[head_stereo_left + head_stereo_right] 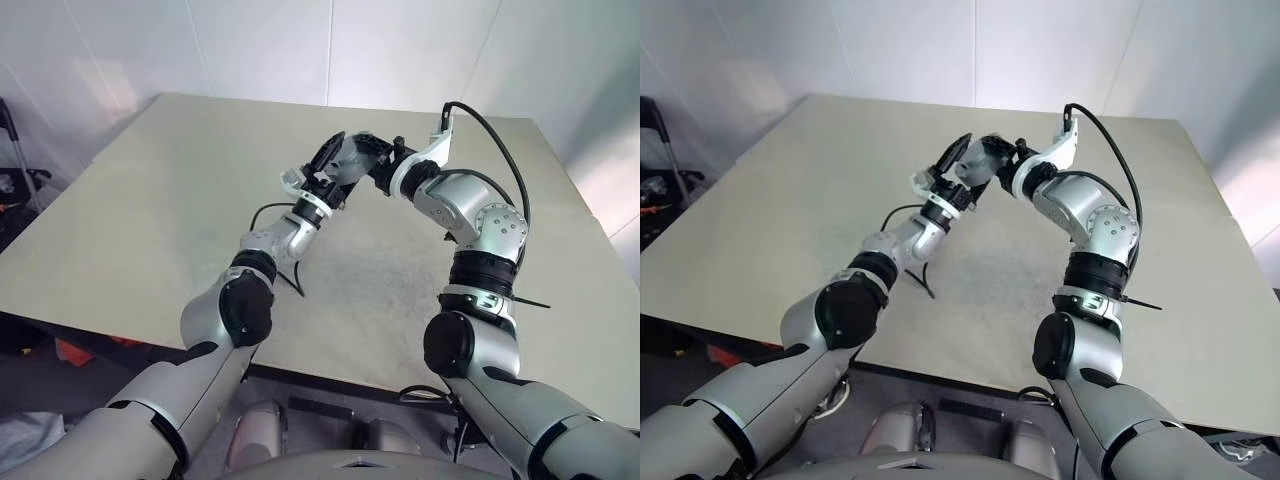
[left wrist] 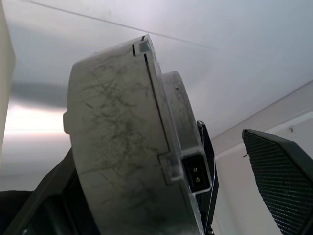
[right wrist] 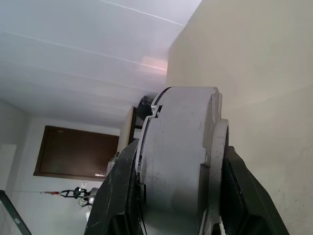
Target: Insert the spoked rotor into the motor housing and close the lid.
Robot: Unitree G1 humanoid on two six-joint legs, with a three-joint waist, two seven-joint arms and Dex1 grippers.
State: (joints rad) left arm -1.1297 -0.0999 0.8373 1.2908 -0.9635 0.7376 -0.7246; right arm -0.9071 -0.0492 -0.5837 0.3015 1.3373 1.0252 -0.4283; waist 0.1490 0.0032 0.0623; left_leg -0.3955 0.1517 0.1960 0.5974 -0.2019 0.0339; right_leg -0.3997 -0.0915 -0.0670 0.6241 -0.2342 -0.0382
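Motor housing: short round grey metal cup, outside scuffed with dark scratches, a thin seam running round its side and a small socket with two pins on a lug at the rim. Location: held up in the air above the middle of the far half of the table, between the two arms, turned on its edge. The inside of the cup cannot be seen.

Lid: a narrower grey round part sits flush against one face of the cup, beyond the seam; its face and cut-outs cannot be made out.

Right gripper: pinching the housing across its thickness, one black finger flat against each face. It points across toward the robot's left, roughly level.

Left gripper: raised just beside the housing from the left, pointing up and toward the right. Fingers spread; one ribbed black pad stands clear of the cup's side with a gap between.

Table: pale beige top, dull and lightly smudged near the middle.

Cables: a black one loops over the right wrist; another hangs under the left forearm.
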